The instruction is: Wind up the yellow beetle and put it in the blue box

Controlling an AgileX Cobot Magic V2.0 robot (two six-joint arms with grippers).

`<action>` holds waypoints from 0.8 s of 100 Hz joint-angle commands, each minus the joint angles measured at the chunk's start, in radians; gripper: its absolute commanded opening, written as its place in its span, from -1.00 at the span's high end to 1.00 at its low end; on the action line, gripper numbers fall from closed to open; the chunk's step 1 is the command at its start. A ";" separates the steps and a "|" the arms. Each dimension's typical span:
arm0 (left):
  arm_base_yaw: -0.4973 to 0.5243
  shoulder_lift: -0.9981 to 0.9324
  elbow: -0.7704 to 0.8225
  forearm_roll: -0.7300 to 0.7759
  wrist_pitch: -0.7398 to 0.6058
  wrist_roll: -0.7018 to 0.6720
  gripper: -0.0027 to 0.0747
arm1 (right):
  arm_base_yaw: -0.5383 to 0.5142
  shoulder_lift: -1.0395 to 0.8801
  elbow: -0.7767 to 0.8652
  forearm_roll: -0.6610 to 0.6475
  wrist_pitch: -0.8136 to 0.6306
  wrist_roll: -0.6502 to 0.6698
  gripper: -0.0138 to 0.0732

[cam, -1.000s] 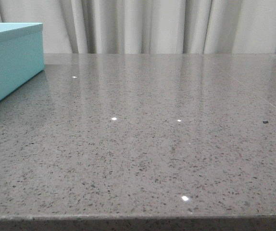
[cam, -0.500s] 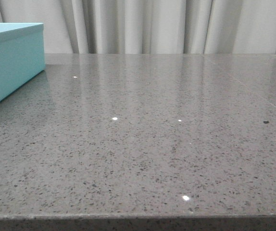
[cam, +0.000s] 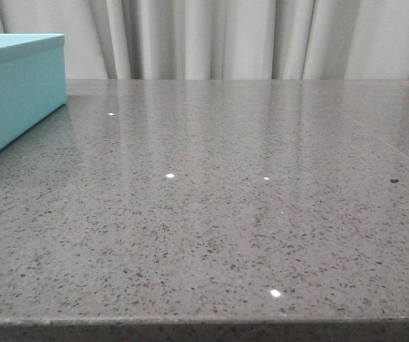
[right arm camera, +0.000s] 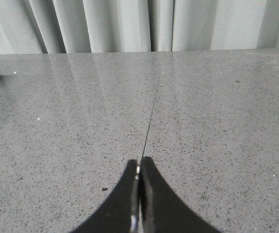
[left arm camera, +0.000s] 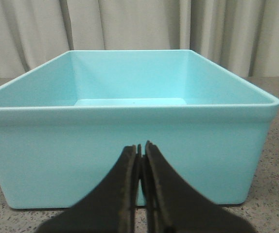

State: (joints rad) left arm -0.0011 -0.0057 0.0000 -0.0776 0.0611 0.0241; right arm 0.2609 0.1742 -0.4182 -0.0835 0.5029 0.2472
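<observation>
Turquoise blue box (left arm camera: 130, 160) noted left edge of frame, open-topped, seemingly empty. Yellow beetle not sighted. Left hand (left arm camera: 141, 150), right hand (right arm camera: 138, 170) pressed together, empty. Recommended: locate toy, then part fingers.

Turquoise-blue box (left arm camera: 130, 160), paler inside; grey desk (cam: 226, 214) flecked with dark specks; black hands (left arm camera: 140, 150) (right arm camera: 138, 167); off-white curtain (cam: 261, 39).

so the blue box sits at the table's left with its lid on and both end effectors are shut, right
Not quite: the blue box has no lid on; the left wrist view looks straight into its open inside. It does sit at the table's left, and both end effectors, left and right, are shut.
</observation>
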 commanded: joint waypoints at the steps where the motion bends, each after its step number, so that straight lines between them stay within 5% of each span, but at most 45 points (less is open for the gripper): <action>1: -0.008 -0.033 0.021 -0.007 -0.075 -0.009 0.98 | 0.001 0.011 -0.026 -0.018 -0.078 -0.011 0.84; 52: -0.008 -0.033 0.021 -0.007 -0.075 -0.009 0.98 | -0.007 0.011 -0.010 -0.021 -0.103 -0.011 0.84; 80: -0.008 -0.033 0.021 -0.007 -0.075 -0.009 0.98 | -0.139 -0.013 0.163 -0.025 -0.584 -0.067 0.84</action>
State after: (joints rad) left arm -0.0011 -0.0057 0.0000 -0.0776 0.0617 0.0241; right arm 0.1646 0.1695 -0.2829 -0.0915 0.1842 0.2072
